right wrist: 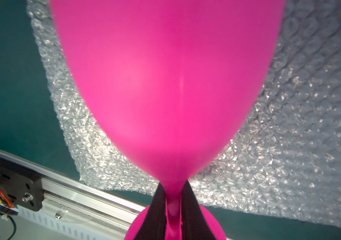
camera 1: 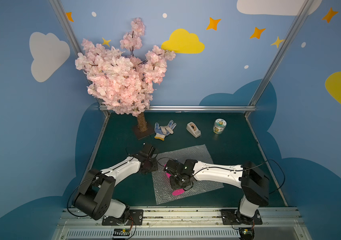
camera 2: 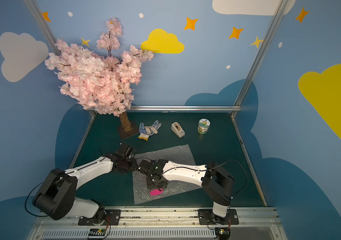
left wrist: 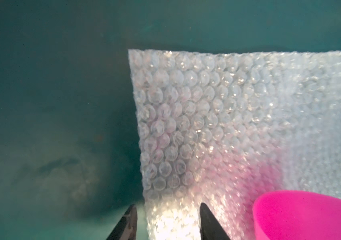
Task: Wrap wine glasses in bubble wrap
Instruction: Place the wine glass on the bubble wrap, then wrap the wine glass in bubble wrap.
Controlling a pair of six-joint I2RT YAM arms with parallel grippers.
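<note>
Blue cloud-painted walls (camera 1: 217,79) — dark green table (camera 1: 238,158), blossom tree (camera 1: 119,79)

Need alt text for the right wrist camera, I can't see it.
A magenta goblet fills the view, its thin stem pinched between the two black fingers of the right gripper. Behind it the bubble wrap lies on the green table, with an aluminium rail past the sheet's edge.

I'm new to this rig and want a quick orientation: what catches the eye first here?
A big pink blossom tree stands at the table's back left corner. Mid-table in front, a bright magenta goblet lies sideways over the bubble wrap, the right gripper closed on its stem.
</note>
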